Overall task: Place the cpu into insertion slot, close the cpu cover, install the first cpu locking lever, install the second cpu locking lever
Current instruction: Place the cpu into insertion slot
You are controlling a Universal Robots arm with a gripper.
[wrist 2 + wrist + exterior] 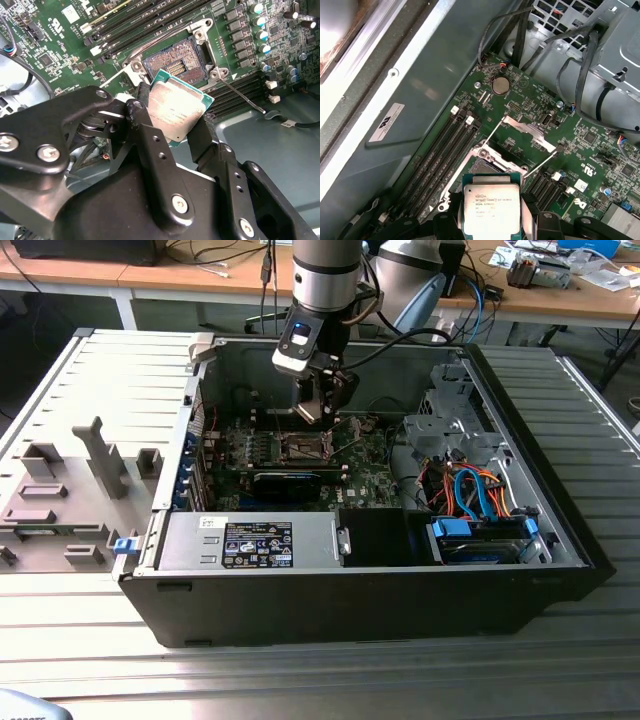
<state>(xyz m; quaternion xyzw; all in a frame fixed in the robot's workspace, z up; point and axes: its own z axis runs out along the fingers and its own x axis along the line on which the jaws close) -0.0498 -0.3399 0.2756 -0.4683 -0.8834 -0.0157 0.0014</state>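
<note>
My gripper (322,408) hangs inside the open computer case, just above the insertion slot (303,447) on the green motherboard (365,490). It is shut on the cpu (172,111), a small square chip with a silvery top, pinched by its edges between the black fingers (139,117). The chip hovers tilted, close over the bare slot (175,62) with its dark centre showing. In the first wrist view the cpu (491,210) sits just short of the slot (487,161). The cpu cover (529,131) is swung open beyond it. Thin locking levers (542,162) stand released.
Long black memory slots (440,160) run beside the socket. The case wall (420,90) rises close behind them. A drive cage (455,420) and orange and blue cables (480,495) fill the exterior view's right. A grey fixture tray (60,500) lies outside the case on the left.
</note>
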